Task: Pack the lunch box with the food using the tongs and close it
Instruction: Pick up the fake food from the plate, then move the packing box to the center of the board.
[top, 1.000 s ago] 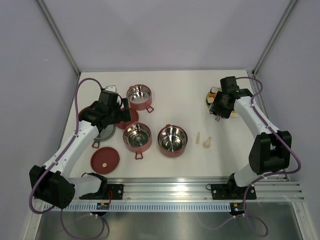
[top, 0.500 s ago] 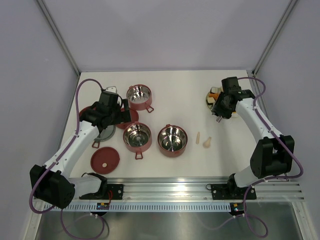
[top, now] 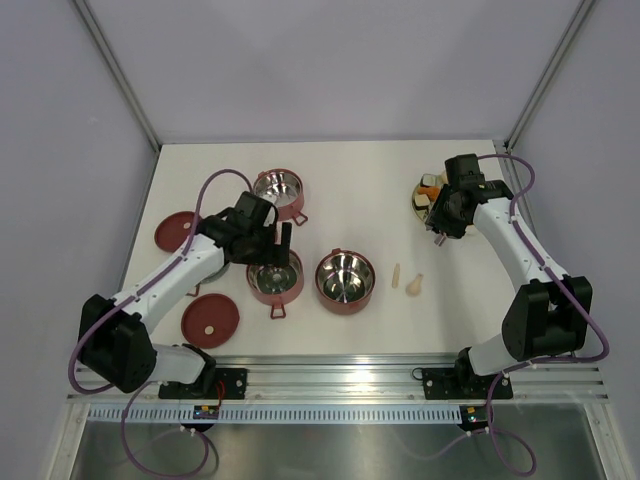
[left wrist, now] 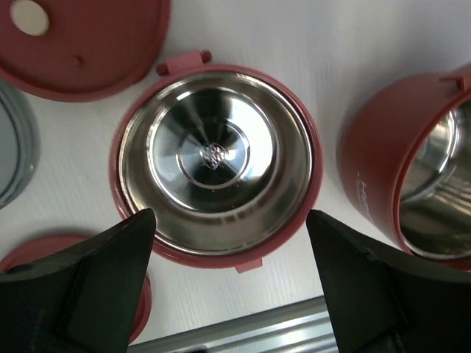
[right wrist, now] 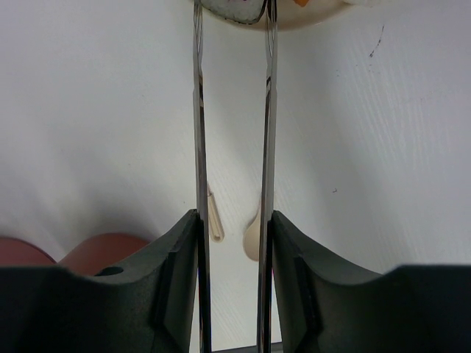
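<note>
Tongs point(right wrist: 234, 147), slim silver arms, tips seemingly at plate point(right wrist: 309, 16).

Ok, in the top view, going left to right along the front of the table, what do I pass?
Lid with the pale centre → bowl under the left gripper → second bowl → slim beige piece → wider beige piece.
</note>
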Robot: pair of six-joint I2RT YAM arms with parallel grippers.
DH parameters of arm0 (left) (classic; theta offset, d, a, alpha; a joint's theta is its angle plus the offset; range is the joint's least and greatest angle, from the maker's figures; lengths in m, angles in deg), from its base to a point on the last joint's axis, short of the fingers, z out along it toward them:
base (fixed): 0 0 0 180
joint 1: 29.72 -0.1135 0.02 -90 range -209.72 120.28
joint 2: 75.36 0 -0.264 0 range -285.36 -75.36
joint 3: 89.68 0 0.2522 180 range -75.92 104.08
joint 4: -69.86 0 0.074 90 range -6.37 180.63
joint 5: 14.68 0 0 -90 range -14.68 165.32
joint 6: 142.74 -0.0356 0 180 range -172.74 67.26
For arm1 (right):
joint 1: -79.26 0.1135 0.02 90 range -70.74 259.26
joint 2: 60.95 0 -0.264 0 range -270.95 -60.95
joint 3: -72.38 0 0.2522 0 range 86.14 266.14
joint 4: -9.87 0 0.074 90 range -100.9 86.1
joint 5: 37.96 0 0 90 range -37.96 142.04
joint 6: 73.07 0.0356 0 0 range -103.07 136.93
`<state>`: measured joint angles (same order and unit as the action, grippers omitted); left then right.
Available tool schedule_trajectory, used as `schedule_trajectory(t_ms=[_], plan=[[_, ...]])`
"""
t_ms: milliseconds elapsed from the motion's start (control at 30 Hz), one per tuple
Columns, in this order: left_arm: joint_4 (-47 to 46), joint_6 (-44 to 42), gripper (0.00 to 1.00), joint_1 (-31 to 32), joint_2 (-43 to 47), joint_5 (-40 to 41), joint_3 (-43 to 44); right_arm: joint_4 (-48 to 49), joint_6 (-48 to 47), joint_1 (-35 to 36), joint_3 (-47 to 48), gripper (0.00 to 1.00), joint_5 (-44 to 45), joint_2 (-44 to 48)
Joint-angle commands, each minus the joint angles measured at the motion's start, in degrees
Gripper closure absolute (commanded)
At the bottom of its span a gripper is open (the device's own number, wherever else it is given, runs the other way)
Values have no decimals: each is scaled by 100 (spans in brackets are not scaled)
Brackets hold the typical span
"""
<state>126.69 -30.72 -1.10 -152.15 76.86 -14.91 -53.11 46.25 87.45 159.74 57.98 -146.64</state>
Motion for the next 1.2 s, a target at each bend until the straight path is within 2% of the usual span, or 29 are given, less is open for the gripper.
schedule_trajectory(t_ms=[0,67,267,467,600,733,933,1167], plan=[[254,-286,14,222,77,-610,-168,140,-67,-19,31,71,39,228],[430,-435,18,546,208,-795,-239,149,-84,-19,31,70,48,272],[589,-576,19,1434,534,-1304,-467,166,-128,-19,-12,70,4,316],[176,-480,20,1795,455,-1867,-494,175,-163,-19,-109,70,-5,386],[-131,-549,24,1893,131,-2341,-406,219,-164,-10,-136,70,-40,413],[-220,-690,26,1972,-327,-2255,-274,228,-164,-19,-136,70,-66,413],[-483,-778,35,1972,-951,-1983,59,219,-199,-19,-92,69,-75,404],[-519,-1024,35,1972,-1662,-1605,955,228,-199,-19,-83,69,-92,413]])
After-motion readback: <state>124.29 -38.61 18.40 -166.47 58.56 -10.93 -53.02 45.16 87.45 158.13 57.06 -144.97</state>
